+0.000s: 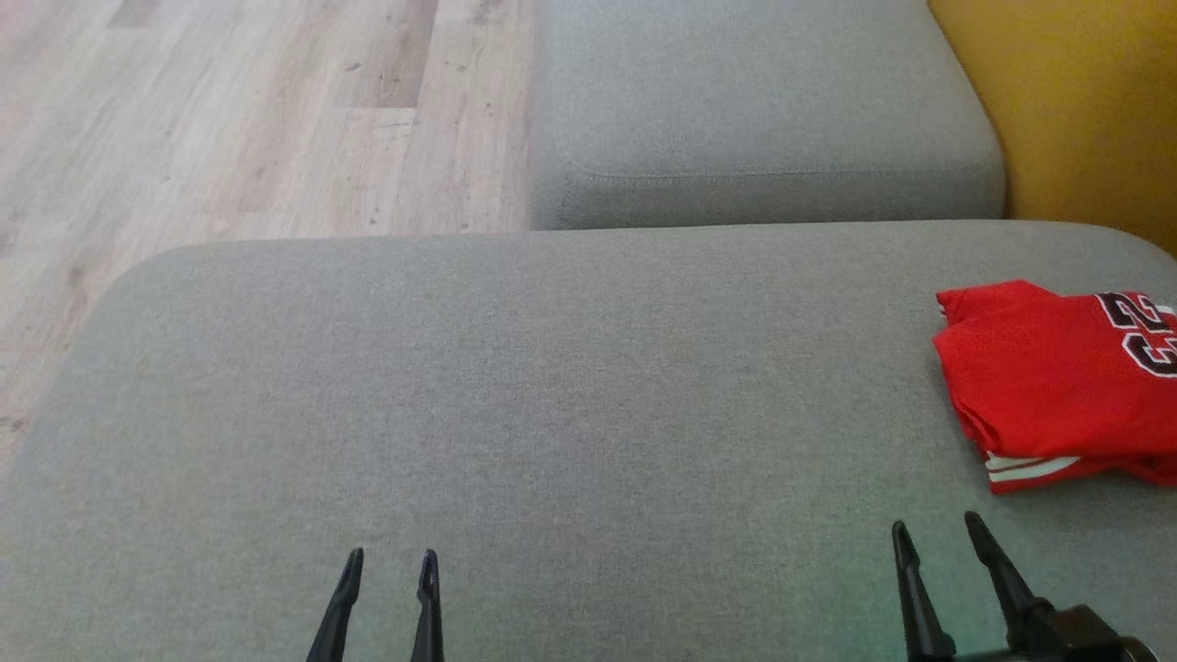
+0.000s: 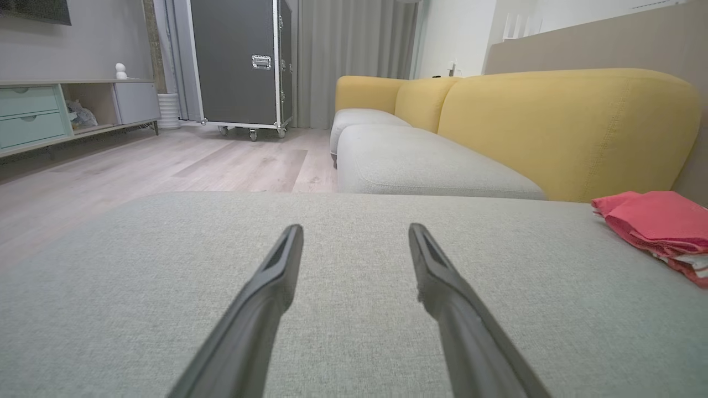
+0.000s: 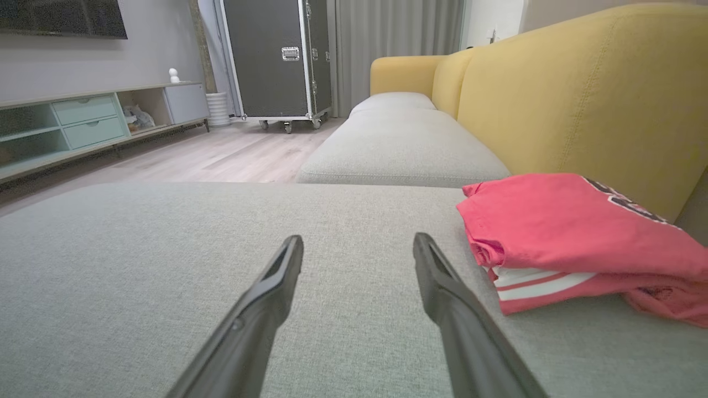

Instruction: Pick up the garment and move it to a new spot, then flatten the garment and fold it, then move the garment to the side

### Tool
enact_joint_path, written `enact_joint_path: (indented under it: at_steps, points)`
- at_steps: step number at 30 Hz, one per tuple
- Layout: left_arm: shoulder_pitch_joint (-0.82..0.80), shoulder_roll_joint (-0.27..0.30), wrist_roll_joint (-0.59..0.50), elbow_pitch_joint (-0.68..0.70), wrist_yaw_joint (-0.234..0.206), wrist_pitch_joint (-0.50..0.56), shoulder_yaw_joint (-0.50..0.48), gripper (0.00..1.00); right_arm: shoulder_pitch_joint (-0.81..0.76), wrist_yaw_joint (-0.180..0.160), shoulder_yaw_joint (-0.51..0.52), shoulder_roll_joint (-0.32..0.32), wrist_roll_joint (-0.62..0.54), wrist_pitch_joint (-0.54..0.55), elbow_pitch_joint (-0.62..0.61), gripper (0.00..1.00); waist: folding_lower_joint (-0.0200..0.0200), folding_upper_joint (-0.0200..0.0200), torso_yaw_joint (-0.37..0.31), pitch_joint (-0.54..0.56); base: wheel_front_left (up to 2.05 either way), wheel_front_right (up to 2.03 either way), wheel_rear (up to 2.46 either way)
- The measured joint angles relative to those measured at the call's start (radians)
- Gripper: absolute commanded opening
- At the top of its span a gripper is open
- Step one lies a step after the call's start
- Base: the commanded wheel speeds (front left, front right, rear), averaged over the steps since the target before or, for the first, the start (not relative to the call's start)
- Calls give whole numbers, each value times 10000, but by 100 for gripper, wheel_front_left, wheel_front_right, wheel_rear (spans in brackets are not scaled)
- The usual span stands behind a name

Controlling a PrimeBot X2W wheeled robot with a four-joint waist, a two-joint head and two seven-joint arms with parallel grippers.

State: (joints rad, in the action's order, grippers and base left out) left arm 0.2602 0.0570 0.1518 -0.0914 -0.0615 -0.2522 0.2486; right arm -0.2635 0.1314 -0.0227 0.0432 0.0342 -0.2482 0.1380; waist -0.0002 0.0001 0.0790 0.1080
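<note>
Grey cushion (image 1: pixel 552 386); all fingers (image 1: pixel 429 588) wide apart, empty

Bright, even, diffuse indoor light; no hard shadows, no glare. Head view slightly soft, with faint greenish cast on fabric (image 1: pixel 855 598) just beside right end effector (image 1: pixel 935 521). Wrist views bowed toward edges; near fingers (image 2: pixel 243 342) blurred, far beyond tips sharper.

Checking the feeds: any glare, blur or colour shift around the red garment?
Head view: soft even light, no glare; the folded red jersey with white stripes reads saturated red, cropped by the right edge. Left wrist view: the left gripper blurs near the lens; the jersey looks washed pink. Right wrist view: the right gripper is soft; the jersey is sharp but pinkish.
</note>
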Motion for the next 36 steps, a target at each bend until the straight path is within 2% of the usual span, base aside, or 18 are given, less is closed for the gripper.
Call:
enact_joint_path:
  at_steps: [14,15,21,36]
  points:
    - [66,0,-123,23,-105,0,-253,100,1,0,-65,0,201,0,-247,100,2,0,29,-23,0,0,0]
    - [66,0,-123,10,-105,2,-261,0,1,0,-65,0,199,4,-221,0,2,0,23,-18,0,0,0]
    - [347,8,-6,-802,-88,58,-226,0,-202,0,-81,-2,280,29,658,0,3,0,8,-37,0,0,0]
    - [102,52,1885,-955,102,401,-322,0,-83,0,-58,6,2274,383,715,0,3,0,-88,-168,0,0,0]
